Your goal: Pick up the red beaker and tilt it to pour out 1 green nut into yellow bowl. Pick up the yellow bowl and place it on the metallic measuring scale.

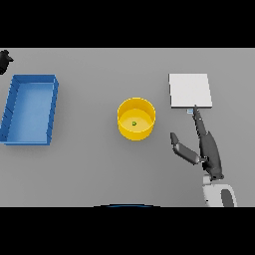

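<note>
A yellow bowl (136, 118) stands at the table's middle with one small green nut (134, 123) lying inside it. To its right, at the back, lies the flat metallic measuring scale (190, 90). My right hand (206, 147) hovers in front of the scale, to the right of the bowl, open, its fingers stretched toward the scale's front edge and its thumb pointing at the bowl. It holds nothing. No red beaker shows anywhere. My left hand (4, 61) appears only as a dark shape at the far left edge.
A blue rectangular bin (11, 110) sits at the left side of the grey table, well away from the bowl.
</note>
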Controlling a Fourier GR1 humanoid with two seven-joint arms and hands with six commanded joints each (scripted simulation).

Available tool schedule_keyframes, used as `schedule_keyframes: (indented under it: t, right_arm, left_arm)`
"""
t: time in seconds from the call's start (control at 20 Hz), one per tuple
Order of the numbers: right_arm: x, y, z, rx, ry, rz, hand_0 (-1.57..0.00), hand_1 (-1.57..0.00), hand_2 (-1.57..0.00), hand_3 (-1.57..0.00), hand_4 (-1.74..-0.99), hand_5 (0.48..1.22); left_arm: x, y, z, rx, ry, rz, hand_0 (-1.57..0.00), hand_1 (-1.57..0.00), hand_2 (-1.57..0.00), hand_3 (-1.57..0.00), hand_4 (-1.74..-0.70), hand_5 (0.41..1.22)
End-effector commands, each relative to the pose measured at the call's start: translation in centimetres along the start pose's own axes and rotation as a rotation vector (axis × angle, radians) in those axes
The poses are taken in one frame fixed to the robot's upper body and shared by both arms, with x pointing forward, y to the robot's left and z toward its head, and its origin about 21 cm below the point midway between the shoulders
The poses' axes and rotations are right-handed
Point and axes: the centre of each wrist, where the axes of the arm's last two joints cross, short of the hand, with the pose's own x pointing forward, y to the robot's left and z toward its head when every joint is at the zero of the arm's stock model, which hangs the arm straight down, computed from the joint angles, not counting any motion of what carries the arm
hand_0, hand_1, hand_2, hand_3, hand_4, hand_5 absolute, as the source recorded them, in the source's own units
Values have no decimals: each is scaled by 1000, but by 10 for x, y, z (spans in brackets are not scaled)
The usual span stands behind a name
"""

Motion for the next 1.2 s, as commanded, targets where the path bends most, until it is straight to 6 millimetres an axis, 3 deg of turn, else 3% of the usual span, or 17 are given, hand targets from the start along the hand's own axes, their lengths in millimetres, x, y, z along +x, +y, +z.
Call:
schedule_keyframes:
  t: [0.0,0.2,0.35,0.45,0.55,0.6,0.65,0.7,0.75,0.8,0.9,1.0,1.15]
  right_arm:
    - [-1,1,0,1,5,-4,1,1,1,1,-1210,660]
    - [4,1,2,-3,-15,3,1,1,1,1,-1214,664]
    - [3,-4,1,-3,-4,-2,1,1,1,1,-1216,667]
    - [5,-2,-4,-7,-4,2,1,1,1,1,-1207,665]
    - [0,2,3,-1,-8,2,1,1,1,1,-1205,664]
    - [0,3,3,-1,-17,3,1,1,1,1,-1202,667]
    - [1,0,0,-7,-15,8,1,1,1,1,-1197,664]
    - [2,0,3,-6,-23,1,1,1,1,1,-1192,663]
    - [2,2,3,-4,-25,-8,1,1,1,1,-1188,663]
    - [1,2,3,-5,-15,-6,1,1,1,1,-1187,664]
    - [1,0,6,-17,-19,7,1,1,1,1,-1181,665]
    - [4,2,9,-11,-14,11,1,1,1,1,-1184,667]
    - [3,1,10,-5,-10,12,1,1,1,1,-1187,666]
  left_arm:
    - [-11,-6,8,-4,16,15,-1571,-1571,-1571,-1452,-1741,1221]
    - [-39,-26,24,-20,102,56,-1571,-1571,-1571,-1474,-1741,1221]
    - [-48,-37,33,-31,125,67,-1571,-1571,-1571,-1521,-1741,1199]
    - [-54,-43,36,-38,145,65,-1571,-1571,-1571,-1539,-1741,1117]
    - [-62,-48,38,-41,162,40,-1571,-1571,-1571,-1551,-1741,967]
    - [-63,-46,39,-58,156,16,-1571,-1571,-1571,-1555,-1667,908]
    - [-63,-46,42,-95,146,-1,-1571,-1571,-1571,-1503,-1530,865]
    - [-60,-44,43,-129,138,-14,-1564,-1449,-1432,-1362,-1374,830]
    - [-60,-41,45,-189,136,-14,-1457,-1180,-1187,-1129,-1229,803]
    - [-61,-38,46,-218,144,-22,-1166,-944,-959,-903,-1120,778]
    - [-59,-32,46,-294,139,-52,-746,-604,-613,-577,-968,740]
    - [-58,-27,47,-329,135,-65,-477,-386,-392,-369,-878,710]
    - [-60,-24,49,-351,128,-49,-244,-197,-200,-189,-815,684]
